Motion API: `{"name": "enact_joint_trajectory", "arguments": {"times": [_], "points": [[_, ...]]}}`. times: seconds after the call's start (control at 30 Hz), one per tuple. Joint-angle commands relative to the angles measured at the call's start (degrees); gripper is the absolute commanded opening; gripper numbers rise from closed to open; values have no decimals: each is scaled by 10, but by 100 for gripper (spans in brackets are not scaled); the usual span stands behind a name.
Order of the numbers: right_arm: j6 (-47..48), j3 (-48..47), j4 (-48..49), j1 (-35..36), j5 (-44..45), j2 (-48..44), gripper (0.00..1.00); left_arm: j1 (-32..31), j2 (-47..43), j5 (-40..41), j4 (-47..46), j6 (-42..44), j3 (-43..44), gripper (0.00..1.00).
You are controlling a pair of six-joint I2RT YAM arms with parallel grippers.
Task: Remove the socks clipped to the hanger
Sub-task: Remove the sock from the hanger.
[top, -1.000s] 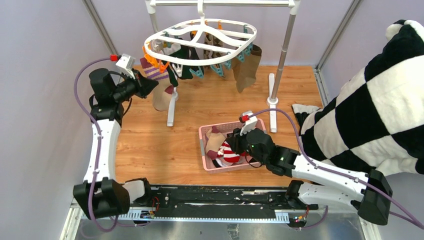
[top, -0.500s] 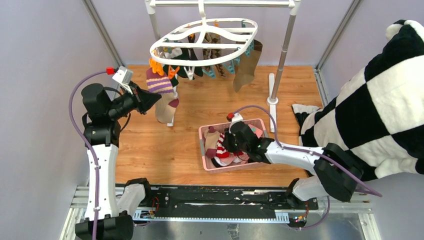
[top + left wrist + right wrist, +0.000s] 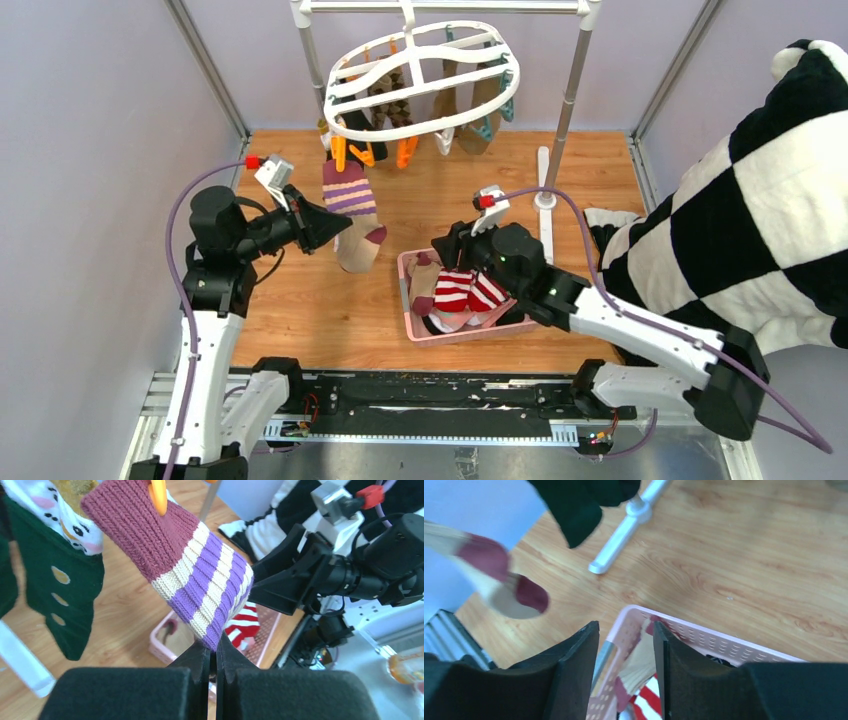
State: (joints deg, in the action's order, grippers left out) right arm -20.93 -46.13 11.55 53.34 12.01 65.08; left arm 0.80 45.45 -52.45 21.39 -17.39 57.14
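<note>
left tool is pinched shut on the lower edge of the purple-striped sock, whose cuff sits in an orange clip on the hanger. more socks dangle from that tilted frame, under the rack. right tool hovers, jaws apart, over the pink basket corner. a red-white sock lies inside it, basket on the tabletop.

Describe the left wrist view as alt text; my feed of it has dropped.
The left gripper, jaws shut, pinches the lower edge of the purple-striped sock, whose maroon cuff hangs from an orange clip. Behind it, the right arm hangs above the pink basket, which holds a red-white sock; a dark green sock hangs at left.
</note>
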Motion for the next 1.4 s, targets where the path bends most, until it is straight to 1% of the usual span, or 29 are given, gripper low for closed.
{"name": "enact_joint_trajectory", "arguments": {"times": [0.0, 0.1, 0.23, 0.3, 0.43, 0.57, 0.7, 0.87, 0.93, 1.0, 1.07, 1.2, 1.23, 1.27, 1.37], "points": [[12, 5, -33, 54, 55, -59, 53, -58, -2, 34, -36, -47, -14, 0], [37, -17, -37, 93, 50, -60, 59, -99, 5, 54, -43, -61, -9, 0], [107, -49, -20, 147, 54, -58, 64, -115, 5, 61, -41, -78, -3, 0], [127, -68, -17, 158, 60, -59, 65, -125, 4, 71, -24, -73, -2, 0], [116, -125, -28, 164, 82, -49, 66, -159, 9, 106, 26, -46, 6, 0], [106, -181, -19, 171, 116, -8, 66, -184, 17, 127, 17, -56, 8, 0], [97, -217, 20, 171, 147, 44, 70, -210, 26, 146, 11, -60, 18, 0], [90, -303, -37, 171, 197, 109, 71, -220, 37, 152, 29, -47, 39, 0], [70, -293, -50, 172, 207, 102, 70, -220, 34, 157, 44, -41, 50, 0], [67, -242, -26, 182, 212, 70, 70, -220, 28, 162, 52, -36, 57, 0], [84, -178, 17, 195, 212, 32, 70, -220, 22, 170, 54, -35, 58, 0], [131, -89, 64, 233, 211, -20, 73, -220, 18, 195, 54, -44, 54, 0], [152, -71, 84, 244, 208, -23, 78, -220, 18, 203, 52, -49, 54, 0], [177, -60, 103, 258, 214, -20, 81, -220, 19, 210, 50, -57, 52, 0], [236, -72, 120, 286, 239, 16, 83, -220, 22, 225, 40, -84, 52, 0]]}}
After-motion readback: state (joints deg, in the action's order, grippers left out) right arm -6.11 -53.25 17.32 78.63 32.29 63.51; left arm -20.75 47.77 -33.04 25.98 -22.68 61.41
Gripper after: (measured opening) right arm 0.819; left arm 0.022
